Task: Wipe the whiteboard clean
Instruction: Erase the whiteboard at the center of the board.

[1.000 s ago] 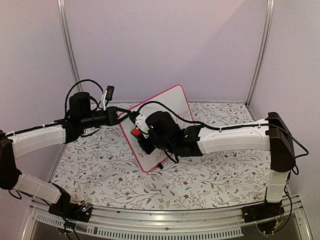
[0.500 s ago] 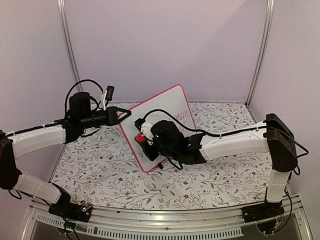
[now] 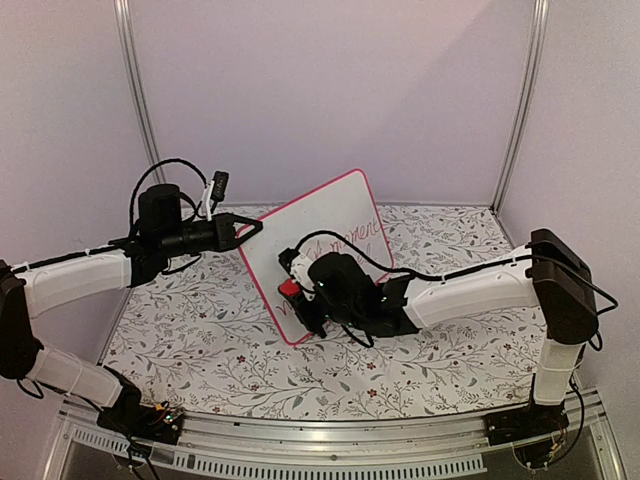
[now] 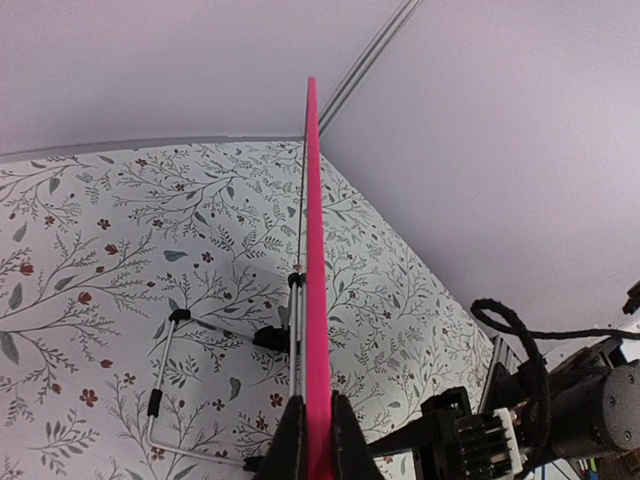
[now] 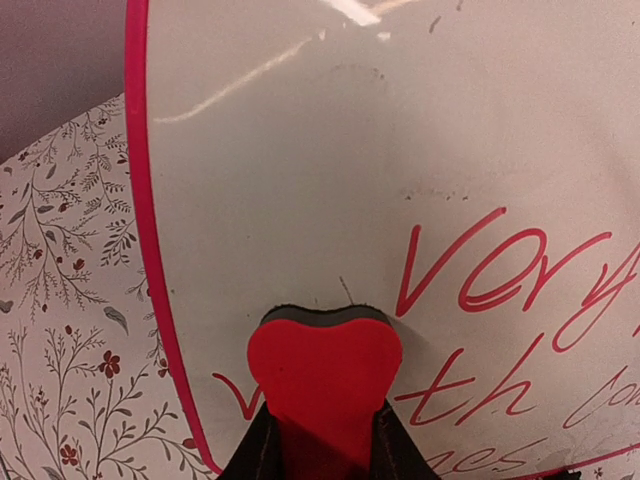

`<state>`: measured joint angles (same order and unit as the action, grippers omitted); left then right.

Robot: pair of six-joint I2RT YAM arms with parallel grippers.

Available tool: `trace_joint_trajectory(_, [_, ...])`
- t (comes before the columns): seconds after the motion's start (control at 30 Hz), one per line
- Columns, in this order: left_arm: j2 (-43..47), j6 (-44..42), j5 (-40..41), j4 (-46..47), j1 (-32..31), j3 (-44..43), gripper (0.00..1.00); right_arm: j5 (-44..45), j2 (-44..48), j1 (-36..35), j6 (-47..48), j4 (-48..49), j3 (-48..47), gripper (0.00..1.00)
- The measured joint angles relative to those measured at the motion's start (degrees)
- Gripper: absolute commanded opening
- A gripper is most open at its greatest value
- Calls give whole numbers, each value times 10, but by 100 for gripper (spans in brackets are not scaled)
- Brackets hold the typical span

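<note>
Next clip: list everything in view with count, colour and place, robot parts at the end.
whiteboard: one, white with pink-red frame, propped tilted at the middle of the table
handwriting: several words, red, on the board's lower half
eraser: one, red, heart-shaped, against the board face near its lower left edge
wire stand: one, silver with black caps, behind the board
table cover: one, white with a floral print, under everything
metal posts: two, silver, at the back corners
left gripper: one, black, shut on the board's left edge
right gripper: one, black, shut on the eraser
</note>
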<state>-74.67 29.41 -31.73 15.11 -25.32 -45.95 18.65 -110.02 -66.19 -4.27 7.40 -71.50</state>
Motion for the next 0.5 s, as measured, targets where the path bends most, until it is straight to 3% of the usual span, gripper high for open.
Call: trace_joint_trajectory(0.5, [0,0,0,0,0,0,0,3,0,6,18,-49,-46,24])
